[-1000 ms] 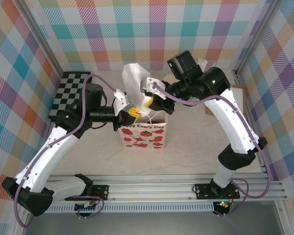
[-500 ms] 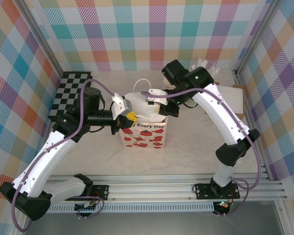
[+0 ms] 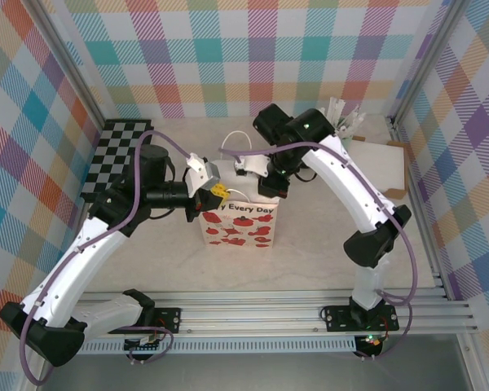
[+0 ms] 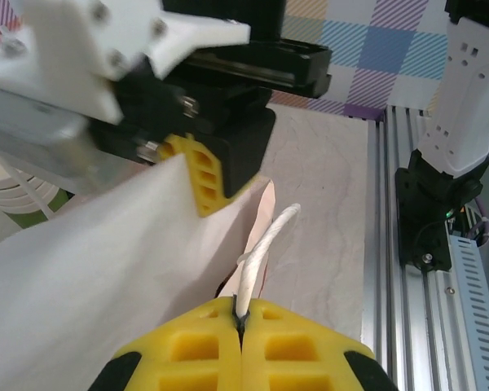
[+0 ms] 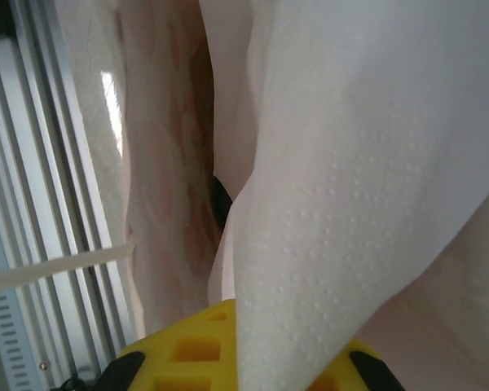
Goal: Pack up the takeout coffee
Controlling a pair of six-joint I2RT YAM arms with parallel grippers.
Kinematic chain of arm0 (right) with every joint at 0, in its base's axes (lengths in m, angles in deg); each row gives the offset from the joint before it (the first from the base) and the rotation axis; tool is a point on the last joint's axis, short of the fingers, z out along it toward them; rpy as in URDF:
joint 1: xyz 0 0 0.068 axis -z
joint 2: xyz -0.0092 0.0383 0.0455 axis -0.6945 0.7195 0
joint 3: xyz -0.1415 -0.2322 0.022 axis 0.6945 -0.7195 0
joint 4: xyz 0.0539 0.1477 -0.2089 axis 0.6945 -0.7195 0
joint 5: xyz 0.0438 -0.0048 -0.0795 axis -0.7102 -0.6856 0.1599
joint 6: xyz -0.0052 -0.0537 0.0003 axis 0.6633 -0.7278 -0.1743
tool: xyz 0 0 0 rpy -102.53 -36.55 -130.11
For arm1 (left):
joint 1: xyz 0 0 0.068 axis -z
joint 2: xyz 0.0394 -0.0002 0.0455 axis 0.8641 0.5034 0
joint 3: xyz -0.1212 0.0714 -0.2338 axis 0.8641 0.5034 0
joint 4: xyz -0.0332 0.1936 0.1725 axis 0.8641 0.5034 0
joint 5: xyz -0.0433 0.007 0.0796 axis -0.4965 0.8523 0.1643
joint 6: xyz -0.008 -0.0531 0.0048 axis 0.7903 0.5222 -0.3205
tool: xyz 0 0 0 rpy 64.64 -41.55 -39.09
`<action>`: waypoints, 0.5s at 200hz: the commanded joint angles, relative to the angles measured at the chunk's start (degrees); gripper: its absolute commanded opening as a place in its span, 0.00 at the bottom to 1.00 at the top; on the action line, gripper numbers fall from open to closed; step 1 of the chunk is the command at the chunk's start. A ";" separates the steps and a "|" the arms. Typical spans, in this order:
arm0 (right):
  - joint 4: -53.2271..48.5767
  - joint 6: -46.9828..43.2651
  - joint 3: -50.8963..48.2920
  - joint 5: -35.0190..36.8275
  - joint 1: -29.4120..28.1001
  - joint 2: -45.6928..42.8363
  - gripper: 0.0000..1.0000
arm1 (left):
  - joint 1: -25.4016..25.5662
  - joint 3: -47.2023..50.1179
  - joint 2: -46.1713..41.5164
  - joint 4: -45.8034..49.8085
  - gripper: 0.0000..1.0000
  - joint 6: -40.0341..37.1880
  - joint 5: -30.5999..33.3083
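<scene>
Lowered since the earlier frame, the right gripper [image 5: 265, 352] is sunk in the mouth of the gift bag [image 3: 238, 230], clenched on white paper [image 5: 342, 187] that blocks the view inside. Opposite, the left gripper [image 4: 241, 319] is clamped on the bag's cord handle [image 4: 265, 243]. Beyond the paper a dark patch [image 5: 221, 202] is glimpsed; whether it is the takeout coffee cannot be told.
</scene>
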 commanded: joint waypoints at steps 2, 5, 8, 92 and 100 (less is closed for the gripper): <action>-4.40 4.87 3.50 -3.84 -1.07 2.75 0.00 | 0.14 1.11 0.65 -1.80 0.00 1.13 -2.33; -3.82 4.76 3.29 -4.31 -1.17 3.14 0.00 | 0.14 1.29 0.73 -2.12 0.00 1.25 -2.45; -3.24 4.71 3.09 -4.86 -1.21 3.43 0.00 | 0.14 1.41 0.68 -2.35 0.00 1.41 -2.50; -8.18 6.16 7.85 -7.20 -1.70 9.18 0.01 | 0.14 1.97 0.86 -3.07 0.00 1.76 -2.35; -5.76 7.10 7.85 -8.80 -1.99 9.43 0.02 | 0.14 1.93 1.29 -3.34 0.00 2.14 -2.77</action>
